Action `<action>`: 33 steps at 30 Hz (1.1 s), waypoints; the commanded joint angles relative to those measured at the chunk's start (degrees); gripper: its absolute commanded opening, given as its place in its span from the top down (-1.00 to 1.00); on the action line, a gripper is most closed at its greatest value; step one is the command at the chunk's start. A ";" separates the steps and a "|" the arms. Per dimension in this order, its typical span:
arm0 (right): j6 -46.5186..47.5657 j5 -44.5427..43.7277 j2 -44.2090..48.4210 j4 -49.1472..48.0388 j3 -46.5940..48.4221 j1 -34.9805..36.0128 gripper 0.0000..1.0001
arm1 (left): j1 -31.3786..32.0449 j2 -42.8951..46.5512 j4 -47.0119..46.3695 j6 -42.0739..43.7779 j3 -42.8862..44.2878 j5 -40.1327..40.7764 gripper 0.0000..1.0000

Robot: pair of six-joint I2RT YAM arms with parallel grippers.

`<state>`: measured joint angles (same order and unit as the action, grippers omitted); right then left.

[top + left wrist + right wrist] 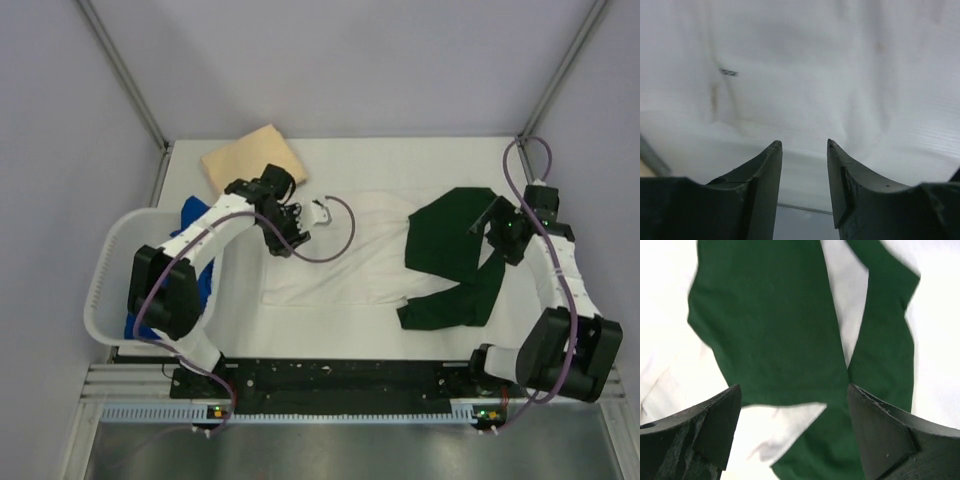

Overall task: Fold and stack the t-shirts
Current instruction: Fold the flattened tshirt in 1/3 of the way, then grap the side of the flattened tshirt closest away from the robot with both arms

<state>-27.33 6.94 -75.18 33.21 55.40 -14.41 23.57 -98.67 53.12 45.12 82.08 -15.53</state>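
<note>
The white t-shirt with dark green sleeves [350, 255] lies spread across the middle of the table, its green sleeves [450, 240] bunched at the right. My left gripper [290, 235] is open over its left part; the left wrist view shows white cloth [830, 75] beyond the empty fingertips of that gripper [804, 145]. My right gripper [497, 228] is open wide over the green sleeve [775, 325], with nothing between the fingers in the right wrist view [795, 390]. The tan t-shirt [250, 155] lies folded at the back left. Blue t-shirts [195, 215] lie in the basket.
A white plastic basket [110, 260] stands at the left edge of the table, under my left arm. A purple cable [345, 225] loops over the white shirt beside the left gripper. Grey walls and slanted frame bars enclose the back.
</note>
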 commanded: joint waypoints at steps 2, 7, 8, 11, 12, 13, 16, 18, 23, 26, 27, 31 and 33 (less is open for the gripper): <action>-6.50 2.73 12.06 11.24 -6.87 -0.18 -0.65 | 5.25 7.08 4.54 8.23 -15.44 -4.60 0.06; -9.66 -1.30 16.81 20.74 -12.49 -0.18 -0.68 | 9.64 10.42 -1.16 6.74 -25.99 -0.39 -0.01; -10.71 -2.45 17.17 22.06 -13.38 -0.09 -0.68 | 9.91 10.78 -3.01 6.21 -27.31 0.93 -0.01; -13.61 -3.86 17.08 24.35 -15.84 -0.17 -0.69 | 10.09 10.96 -7.32 4.45 -29.78 4.01 -0.03; -14.84 -4.82 16.73 25.05 -16.45 -0.09 -0.69 | 10.00 10.96 -8.29 3.84 -30.31 4.80 -0.03; -15.81 -5.53 16.64 25.32 -16.98 -0.17 -0.69 | 10.00 10.78 -9.08 3.57 -30.84 5.15 -0.02; -18.28 -6.67 16.55 24.71 -18.30 -0.18 -0.69 | 10.18 10.96 -13.12 1.99 -32.42 8.14 0.02; -18.55 -6.68 16.12 21.91 -19.97 -0.18 -0.65 | 10.09 11.05 -14.62 1.37 -32.78 9.37 0.06; -18.29 -3.08 11.20 14.17 -24.36 -0.09 -0.08 | 10.18 10.61 -14.89 -0.47 -32.25 9.55 0.73; -16.35 -3.86 8.91 12.32 -24.02 -0.26 0.45 | 10.00 10.87 -13.84 -2.14 -30.67 11.04 1.00; -16.00 -4.04 8.73 12.05 -23.76 -0.44 0.65 | 10.00 11.13 -13.58 -2.58 -30.15 11.66 1.00; -14.60 -4.22 10.13 11.88 -21.39 -0.70 1.00 | 9.21 11.31 -12.87 -4.78 -27.33 13.94 1.00; -12.41 -3.34 11.10 12.23 -19.37 -0.61 1.00 | 8.42 10.87 -12.69 -5.92 -25.84 14.91 1.00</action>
<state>-43.03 3.49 -66.11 48.86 31.22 -14.44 33.39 -89.08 40.69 42.39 52.01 -3.46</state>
